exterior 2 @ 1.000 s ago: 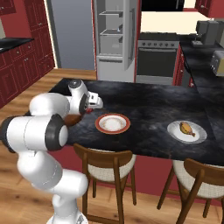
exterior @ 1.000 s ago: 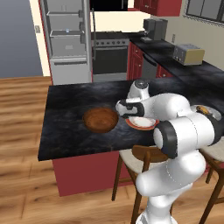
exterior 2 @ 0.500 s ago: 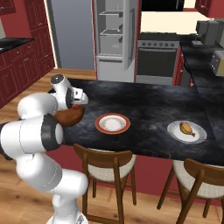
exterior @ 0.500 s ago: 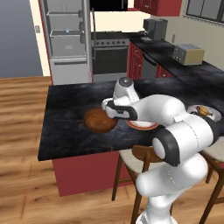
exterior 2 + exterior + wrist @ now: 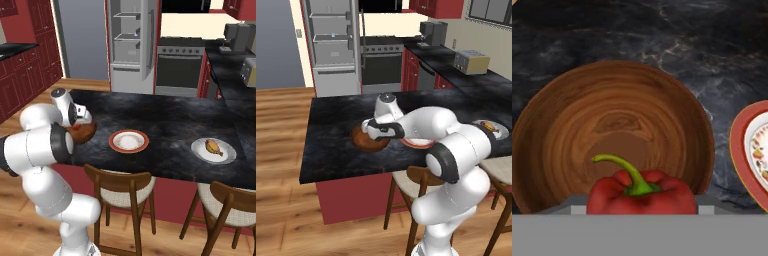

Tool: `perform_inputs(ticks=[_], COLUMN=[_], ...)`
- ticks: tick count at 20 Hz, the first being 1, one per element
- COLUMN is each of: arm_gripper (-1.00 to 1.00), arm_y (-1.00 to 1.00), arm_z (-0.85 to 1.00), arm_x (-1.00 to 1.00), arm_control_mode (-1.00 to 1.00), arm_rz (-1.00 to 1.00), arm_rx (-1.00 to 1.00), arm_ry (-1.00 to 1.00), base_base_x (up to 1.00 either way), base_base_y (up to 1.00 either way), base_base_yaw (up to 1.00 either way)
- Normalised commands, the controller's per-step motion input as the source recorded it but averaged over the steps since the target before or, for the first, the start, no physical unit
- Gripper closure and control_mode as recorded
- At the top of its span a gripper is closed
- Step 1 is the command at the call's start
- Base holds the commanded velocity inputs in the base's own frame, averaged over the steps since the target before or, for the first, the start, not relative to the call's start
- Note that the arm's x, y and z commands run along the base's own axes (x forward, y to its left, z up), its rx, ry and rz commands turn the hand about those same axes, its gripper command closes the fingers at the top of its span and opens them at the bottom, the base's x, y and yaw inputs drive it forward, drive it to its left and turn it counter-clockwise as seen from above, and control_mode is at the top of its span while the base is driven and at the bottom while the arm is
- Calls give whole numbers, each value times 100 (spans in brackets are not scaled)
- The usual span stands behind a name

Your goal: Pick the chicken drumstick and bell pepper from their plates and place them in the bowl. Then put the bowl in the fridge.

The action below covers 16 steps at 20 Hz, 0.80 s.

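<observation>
Risk is lying in a mistimed release: the end effector point(image 5: 640, 212), partly closed around the bell pepper point(image 5: 642, 192) at the frame's lower centre, is hanging over the bowl point(image 5: 612, 132); dropping near the rim could bounce it onto the table point(image 5: 662, 35).

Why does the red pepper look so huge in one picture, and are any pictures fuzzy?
In the hand view the camera sits right by the pepper, so it looks about half as wide as the bowl behind it; edges there look a bit soft. In the right base view the drumstick is small and blurry. In the left base view the light is even, with no glare on the counter.
</observation>
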Motion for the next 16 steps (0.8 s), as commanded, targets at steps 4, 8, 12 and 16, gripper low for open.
perform_inputs(ticks=[4,8,12,16], arm_gripper=[100,100,100,-100], arm_y=[18,13,9,10], arm_z=[-37,-16,-23,-28], arm_x=[4,15,3,1], arm_control_mode=[-100,-100,-100,-100], arm_rz=[1,2,2,0], arm_rx=[1,0,0,0], arm_ry=[15,4,9,13], base_base_x=[0,0,0,0], base_base_y=[0,0,0,0], base_base_yaw=[0,0,0,0])
